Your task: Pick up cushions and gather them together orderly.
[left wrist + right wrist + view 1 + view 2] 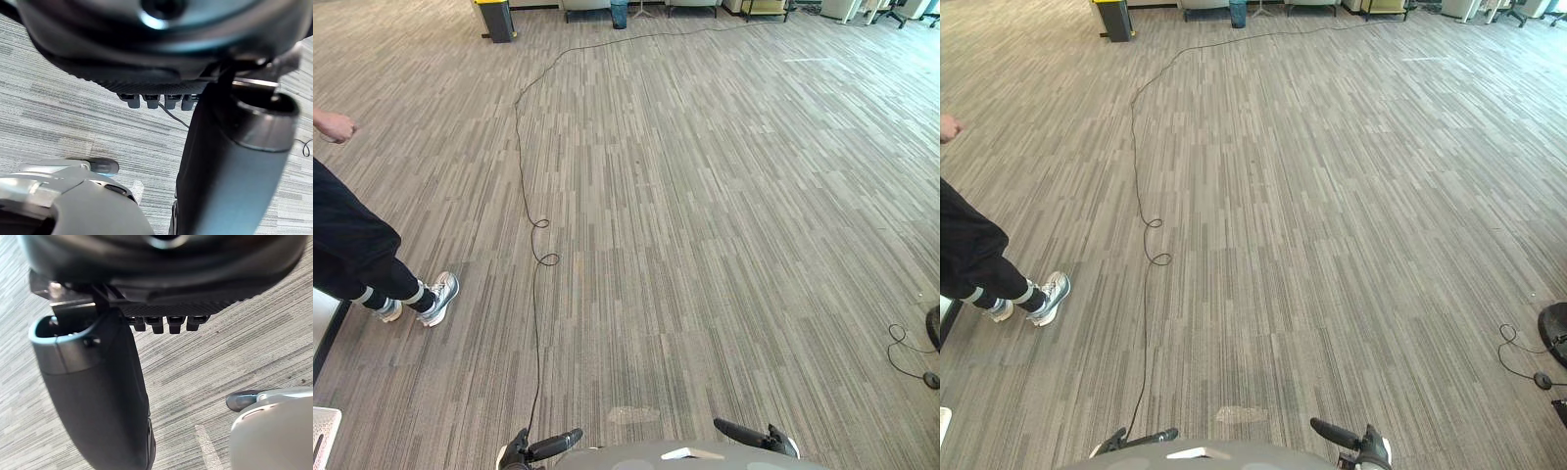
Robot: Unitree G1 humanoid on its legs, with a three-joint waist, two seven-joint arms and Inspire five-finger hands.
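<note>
**First speaker:** Left eye view, then: what takes up the most room?

**Second speaker:** Grey striped carpet (724, 225), running from just in front of the robot to the far wall.

**First speaker:** And after that?

**Second speaker:** A person in dark trousers (352, 245) at the left edge, standing in pale trainers (438, 298). The person's hand (333, 125) shows higher up. Far back on the left stands a dark bin with a yellow top (495, 18).

**First speaker:** The robot's hands?

**Second speaker:** The left hand (548, 447) and the right hand (749, 433) sit low at the near edge, well apart, each over bare carpet. Each wrist view shows its fingers (149, 100) (157, 324) straight in a row beside the thumb (230, 161) (98, 391), loose and closed on nothing.

**First speaker:** And the cushions?

**Second speaker:** Where they lie cannot be told, and neither hand holds one.
</note>
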